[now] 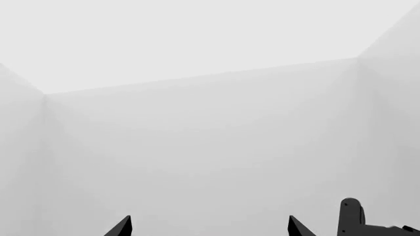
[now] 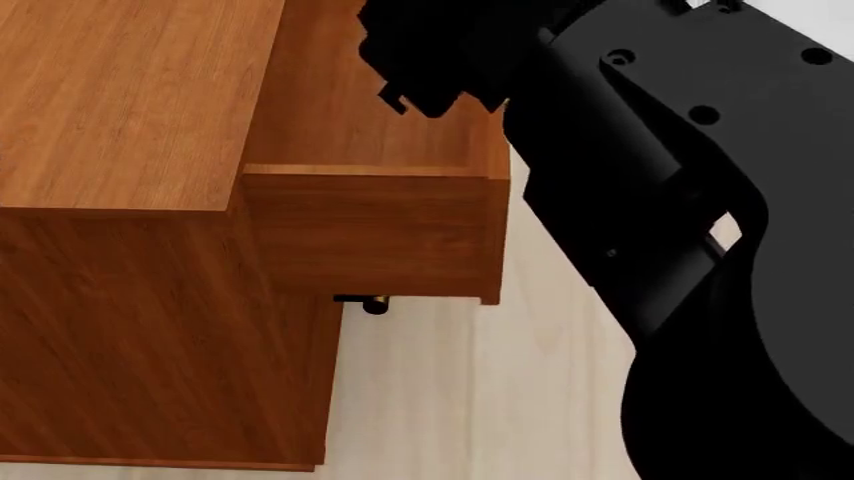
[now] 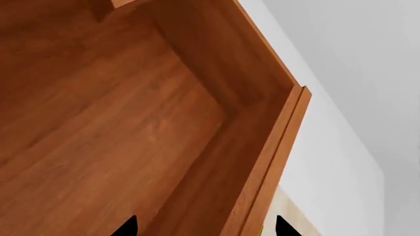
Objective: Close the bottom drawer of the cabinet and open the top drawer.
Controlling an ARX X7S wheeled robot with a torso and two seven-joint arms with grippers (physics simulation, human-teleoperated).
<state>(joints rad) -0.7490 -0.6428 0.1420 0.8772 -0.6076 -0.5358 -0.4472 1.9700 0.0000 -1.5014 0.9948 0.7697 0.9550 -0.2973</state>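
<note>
The reddish-brown cabinet (image 2: 120,110) fills the left of the head view. Its top drawer (image 2: 380,235) stands pulled out, with its bare inside (image 3: 111,128) showing in the right wrist view. My right gripper (image 3: 204,227) is open over the drawer, one fingertip (image 3: 128,227) inside it and the other beyond its front panel (image 3: 279,147). A small brass and black handle piece (image 2: 366,301) pokes out below the open drawer. The bottom drawer is hidden under it. My left gripper (image 1: 210,227) is open on nothing, facing blank white walls.
My right arm (image 2: 667,200) is a large black mass across the right of the head view. Pale wooden floor (image 2: 454,400) lies in front of the cabinet. A white wall (image 3: 354,73) runs past the drawer's front. A black robot part (image 1: 354,221) shows beside the left fingertips.
</note>
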